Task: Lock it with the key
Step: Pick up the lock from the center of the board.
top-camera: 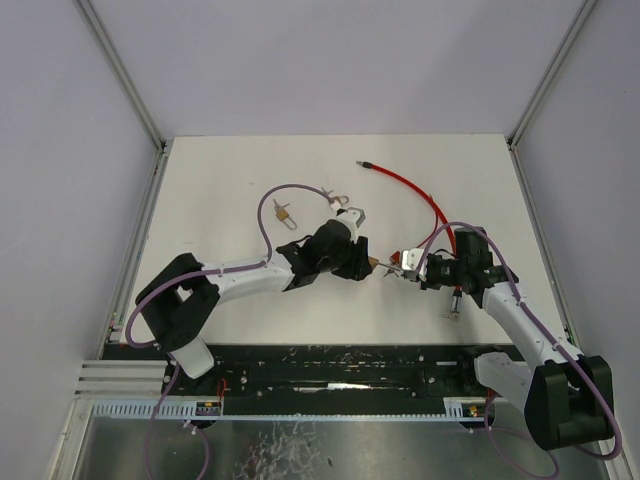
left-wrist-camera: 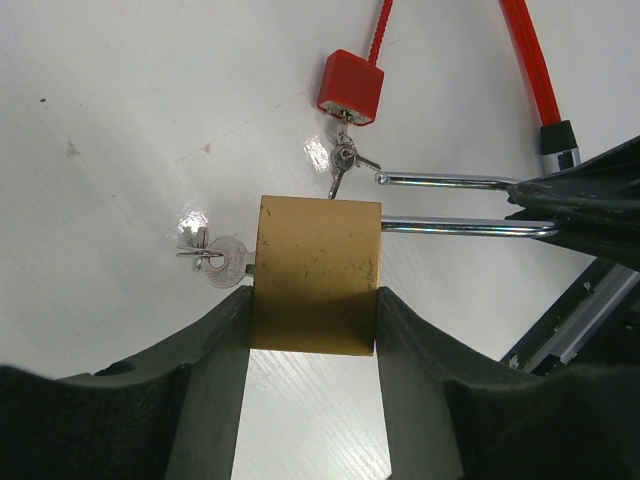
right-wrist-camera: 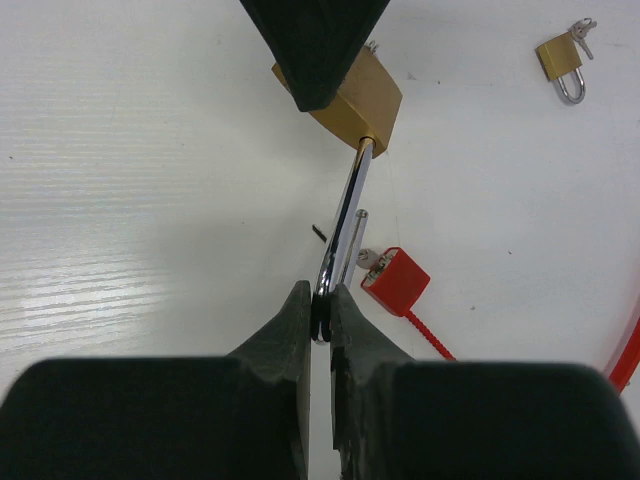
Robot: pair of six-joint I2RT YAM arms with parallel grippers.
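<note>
The brass padlock (left-wrist-camera: pixel 318 275) is held above the middle of the tabletop (top-camera: pixel 250 170) area, between the two arms. The left jaws are clamped on its body, one dark finger (left-wrist-camera: pixel 215 380) against each side face. A key (left-wrist-camera: pixel 228 262) juts from the base end of the body, opposite the shackle (left-wrist-camera: pixel 455 227), with a small ring on its head.

The long shackle is open: one leg runs into the body, while the other ends free just beside the body's top corner. The right jaws are closed on the bend at the far end of the shackle, with the fingers (right-wrist-camera: pixel 285 335) pinched tight on the steel loop. The padlock does not touch the tabletop.

A small red lock (left-wrist-camera: pixel 350 88) lies on the tabletop just beside the shackle, with keys (left-wrist-camera: pixel 343 158) at its end and a red cable (top-camera: pixel 405 187) trailing off behind it. A smaller brass padlock (right-wrist-camera: pixel 562 62) rests well apart — on the far side of the left arm.
</note>
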